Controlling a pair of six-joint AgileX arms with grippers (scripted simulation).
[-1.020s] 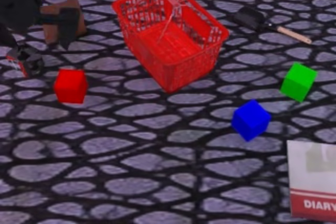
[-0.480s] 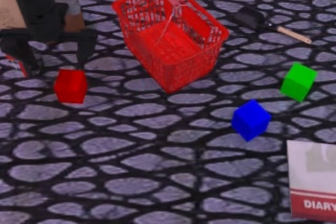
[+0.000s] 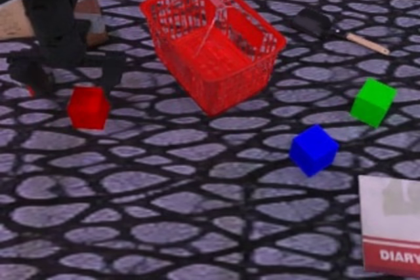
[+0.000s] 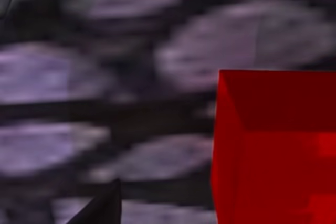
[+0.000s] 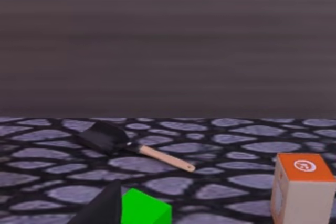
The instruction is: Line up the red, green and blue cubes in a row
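Observation:
The red cube (image 3: 87, 107) sits at the table's left. My left gripper (image 3: 71, 73) hovers open just behind and above it, its dark fingers (image 3: 111, 69) spread wider than the cube. In the left wrist view the red cube (image 4: 275, 148) fills one side, close by, with one fingertip (image 4: 105, 205) beside it and nothing gripped. The blue cube (image 3: 314, 149) lies right of centre, and the green cube (image 3: 373, 101) farther right. My right gripper (image 5: 149, 214) is outside the top view; its wrist view shows one finger (image 5: 105, 205) near the green cube (image 5: 144, 208).
A large red mesh basket (image 3: 213, 40) stands tilted at the back centre. A black brush with a wooden handle (image 3: 335, 31) lies back right. A diary book (image 3: 392, 224) covers the front right corner. A brown box (image 3: 88, 14) sits behind the left arm. An orange-topped carton (image 5: 302, 192) shows in the right wrist view.
My left arm has swung in from the back left and come down over the red cube with its fingers spread. The cubes have not moved.

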